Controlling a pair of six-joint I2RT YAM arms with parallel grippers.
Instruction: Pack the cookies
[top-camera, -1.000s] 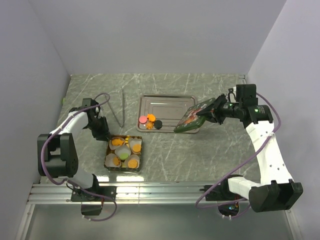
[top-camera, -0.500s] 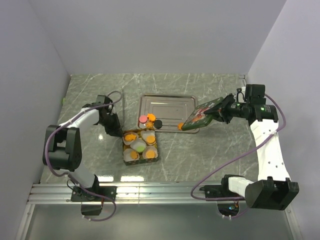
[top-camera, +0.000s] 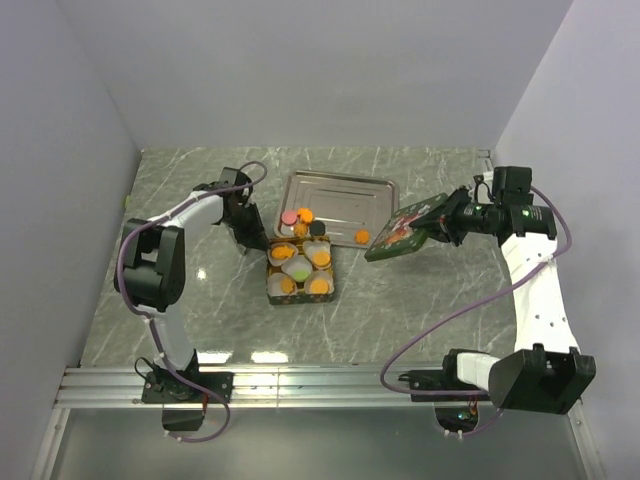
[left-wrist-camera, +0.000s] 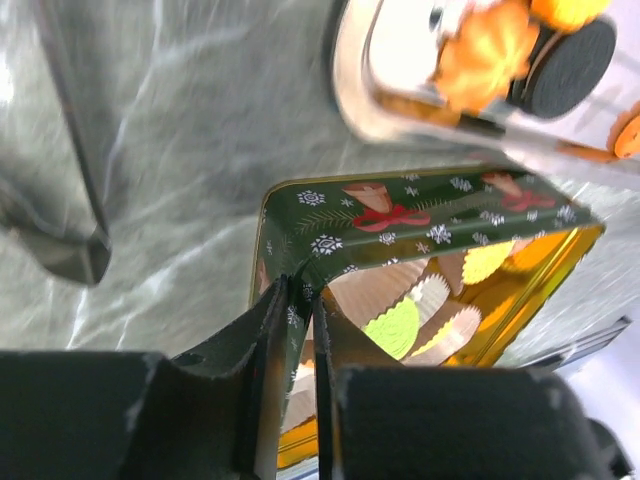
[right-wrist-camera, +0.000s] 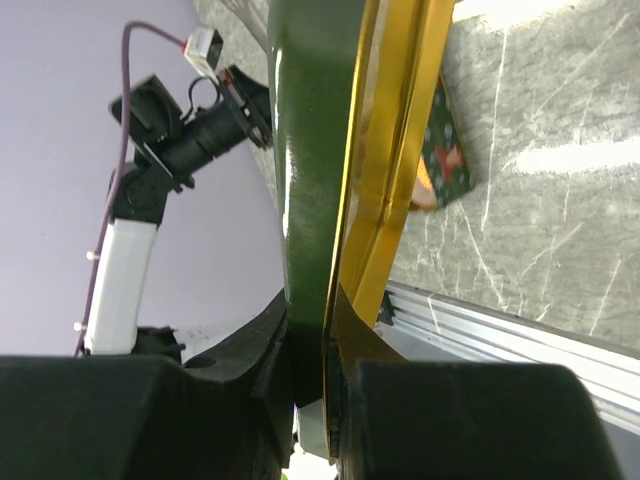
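On the table's middle, small round orange cookies (top-camera: 318, 286) and one green one sit in white frilly paper cups (left-wrist-camera: 375, 290) inside a square green tin (left-wrist-camera: 400, 215) that is shiny gold inside. The left gripper (left-wrist-camera: 300, 300) pinches the tin's wall tight. Pink, orange and black cookies lie on a flat shiny metal tray (top-camera: 345, 195) just behind. The right gripper (right-wrist-camera: 320, 335) squeezes the tin's green lid (top-camera: 400, 232), tilted above the grey stone-look table (top-camera: 420, 290).

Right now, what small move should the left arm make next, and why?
Probably open the left gripper and let go of the tin: it sits close beside the tray, near the loose cookies left to pack.
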